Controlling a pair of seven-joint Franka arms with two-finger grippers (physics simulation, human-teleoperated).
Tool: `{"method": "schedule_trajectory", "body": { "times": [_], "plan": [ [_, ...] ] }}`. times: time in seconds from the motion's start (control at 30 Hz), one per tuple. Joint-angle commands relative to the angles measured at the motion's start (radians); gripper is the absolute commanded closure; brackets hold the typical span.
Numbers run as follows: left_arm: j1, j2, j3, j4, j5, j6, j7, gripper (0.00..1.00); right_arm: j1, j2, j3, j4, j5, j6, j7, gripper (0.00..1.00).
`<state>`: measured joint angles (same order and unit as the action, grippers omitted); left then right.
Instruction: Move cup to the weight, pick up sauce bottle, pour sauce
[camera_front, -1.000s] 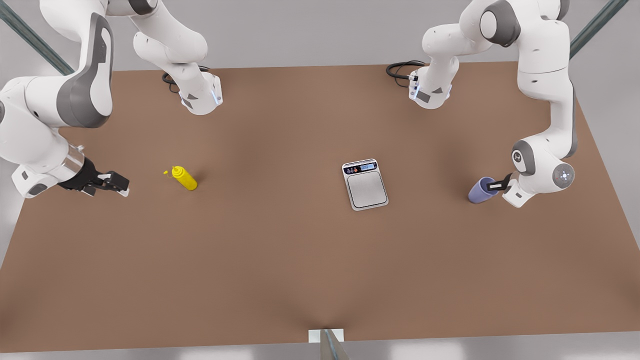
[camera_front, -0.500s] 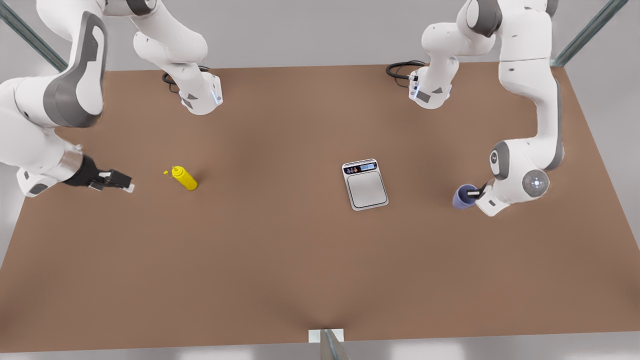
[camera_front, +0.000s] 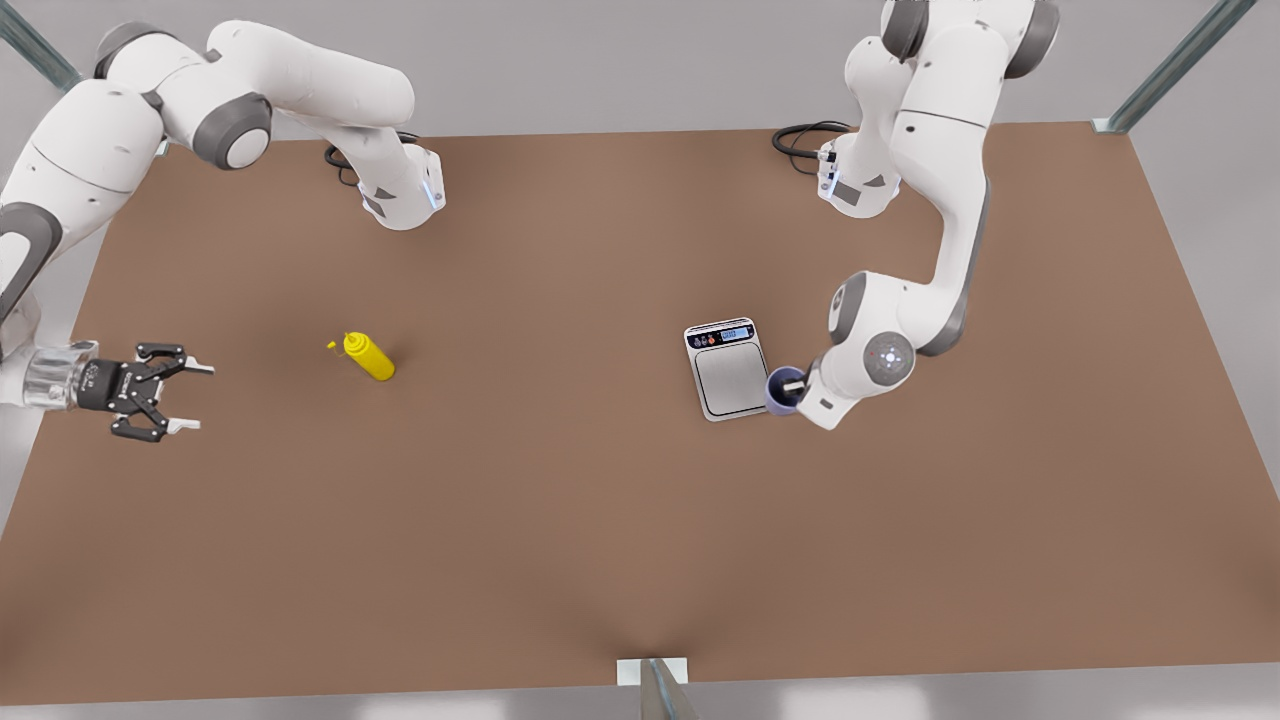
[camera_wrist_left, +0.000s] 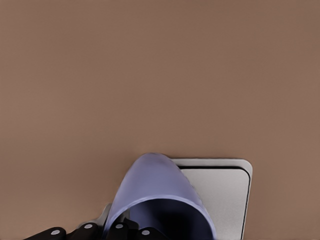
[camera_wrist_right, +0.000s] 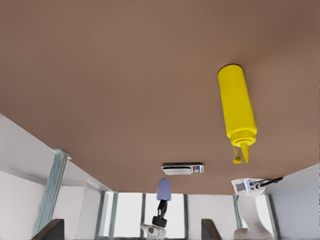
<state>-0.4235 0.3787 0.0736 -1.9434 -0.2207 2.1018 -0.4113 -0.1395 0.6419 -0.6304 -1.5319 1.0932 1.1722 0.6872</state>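
Step 1: left gripper (camera_front: 792, 385), clamped on lavender cup (camera_front: 781, 390), sits at scale (camera_front: 731, 369) edge & needs centring over plate; right gripper (camera_front: 170, 398), fingers spread, waits near yellow sauce bottle (camera_front: 369, 356).

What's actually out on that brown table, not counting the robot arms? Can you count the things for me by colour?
Yellow: 1, the yellow cylindrical squeeze bottle with a pointed nozzle.
Lavender-blue: 1, the plain handleless tumbler, held in the left gripper at the scale's edge.
Silver: 1, the flat rectangular kitchen scale with a steel plate.
Total: 3.
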Motion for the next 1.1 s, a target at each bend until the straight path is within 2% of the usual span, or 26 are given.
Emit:
{"method": "schedule_trajectory", "body": {
  "times": [0.0, 0.23, 0.37, 0.43, 0.47, 0.5, 0.53, 0.57, 0.67, 0.7, 0.8, 0.93, 1.0, 1.07],
  "plan": [
    [-0.001, 0.000, 0.000, 0.000, -0.120, -0.009, 0.003, 0.79, 0.000, 0.018, 0.000, 0.001, 0.004, -0.008, -0.005, 0.00],
    [-0.093, -0.004, 0.000, -0.002, -0.140, -0.014, -0.009, 0.79, 0.000, 0.173, 0.001, 0.003, 0.060, -0.043, -0.137, 0.00],
    [-0.116, 0.000, 0.000, -0.003, -0.151, 0.000, -0.020, 0.79, -0.003, 0.205, 0.001, 0.001, 0.062, -0.043, -0.152, 0.00],
    [-0.115, 0.012, 0.000, -0.003, -0.152, 0.000, -0.011, 0.63, 0.009, 0.232, 0.017, -0.001, 0.074, -0.045, -0.152, 0.00],
    [-0.115, 0.017, 0.000, -0.002, -0.152, 0.001, -0.009, 0.51, 0.012, 0.243, 0.040, -0.004, 0.073, -0.045, -0.152, 0.00],
    [-0.115, 0.017, 0.000, -0.002, -0.152, 0.003, -0.007, 0.34, 0.020, 0.255, 0.058, -0.005, 0.073, -0.045, -0.152, 0.00],
    [-0.115, 0.017, 0.000, -0.002, -0.152, 0.004, -0.007, 0.30, 0.021, 0.257, 0.078, -0.005, 0.068, -0.045, -0.159, 0.00],
    [-0.115, 0.017, 0.002, -0.002, -0.152, 0.006, -0.007, 0.20, 0.021, 0.259, 0.081, -0.023, 0.062, -0.043, -0.218, 0.00],
    [-0.113, 0.012, 0.002, -0.002, -0.143, 0.004, -0.001, 0.09, 0.035, 0.272, 0.083, -0.028, 0.060, -0.094, -0.271, 0.00],
    [-0.106, 0.003, 0.005, -0.002, -0.140, -0.009, 0.005, 0.01, 0.035, 0.271, 0.083, -0.042, 0.031, -0.106, -0.302, 0.00],
    [-0.103, -0.007, 0.015, 0.017, -0.137, -0.022, -0.001, 0.01, 0.035, 0.266, 0.107, -0.103, -0.001, -0.120, -0.370, 0.00],
    [-0.098, -0.050, 0.086, 0.109, -0.117, -0.222, -0.004, 0.00, 0.041, 0.257, 0.109, -0.134, -0.038, -0.169, -0.391, 0.00],
    [-0.089, -0.087, 0.166, 0.243, -0.100, -0.439, -0.003, 0.00, 0.041, 0.248, 0.116, -0.145, -0.062, -0.180, -0.403, 0.00],
    [-0.011, -0.124, 0.172, 0.409, 0.093, -0.588, 0.003, 0.00, 0.041, 0.239, 0.116, -0.163, -0.076, -0.190, -0.405, 0.00]
  ]
}}
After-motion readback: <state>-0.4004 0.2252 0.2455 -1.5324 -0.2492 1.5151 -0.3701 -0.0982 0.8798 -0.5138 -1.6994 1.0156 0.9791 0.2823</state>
